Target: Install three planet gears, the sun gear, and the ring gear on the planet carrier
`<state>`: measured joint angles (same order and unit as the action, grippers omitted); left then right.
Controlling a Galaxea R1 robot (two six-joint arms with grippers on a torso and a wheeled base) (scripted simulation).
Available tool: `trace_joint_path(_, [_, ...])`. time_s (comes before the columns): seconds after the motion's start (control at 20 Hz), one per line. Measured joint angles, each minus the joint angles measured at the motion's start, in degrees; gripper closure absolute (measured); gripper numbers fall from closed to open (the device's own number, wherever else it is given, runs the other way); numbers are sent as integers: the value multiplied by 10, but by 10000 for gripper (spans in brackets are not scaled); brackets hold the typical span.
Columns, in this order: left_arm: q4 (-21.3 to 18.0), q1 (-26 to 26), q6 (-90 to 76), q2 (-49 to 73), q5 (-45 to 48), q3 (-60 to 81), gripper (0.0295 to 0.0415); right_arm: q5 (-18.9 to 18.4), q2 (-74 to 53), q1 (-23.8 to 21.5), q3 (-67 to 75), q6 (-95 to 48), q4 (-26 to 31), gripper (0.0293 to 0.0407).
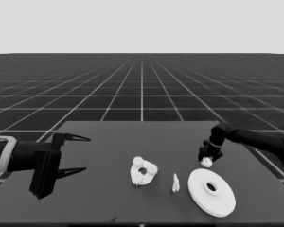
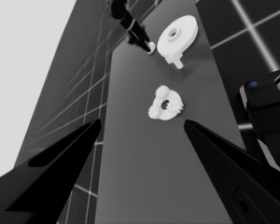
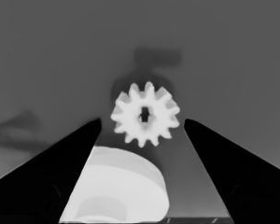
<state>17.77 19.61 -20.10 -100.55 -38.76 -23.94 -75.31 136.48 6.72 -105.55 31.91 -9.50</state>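
Observation:
The smaller round part [image 1: 143,171] lies mid-table with three small gears [image 1: 137,161] seated around its open middle hole; the left wrist view shows it [image 2: 166,104] too. A fourth small gear [image 1: 207,162] lies on the table just behind the larger round part [image 1: 211,192]. My right gripper [image 1: 207,159] hangs right over this gear, open. In the right wrist view the gear [image 3: 145,120] sits between the two fingers with a small gap on each side. My left gripper [image 1: 87,153] waits open over the table's left end.
A thin white piece [image 1: 175,183] stands between the two round parts. The larger round part [image 3: 116,186] lies close to the right gripper's fingers. Dark machinery with blue lights [image 2: 266,116] shows past the table's edge.

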Motion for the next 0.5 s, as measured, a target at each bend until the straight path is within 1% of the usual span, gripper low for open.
trace_joint_path(0.1, [0, 0, 0, 0, 0, 0, 326, 9, 8, 9, -16, -6, -2, 315])
trace_joint_path(0.25, [0, 0, 0, 0, 0, 0, 326, 13, 11, 12, -22, -9, -3, 315])
trace_joint_path(0.35, [0, 0, 0, 0, 0, 0, 326, 14, 12, 12, -23, -9, -4, 386])
trace_joint_path(0.4, [0, 0, 0, 0, 0, 0, 326, 14, 12, 12, -24, -10, -4, 388])
trace_joint_path(0.5, [0, 0, 0, 0, 0, 0, 326, 14, 12, 12, -24, -10, -4, 388])
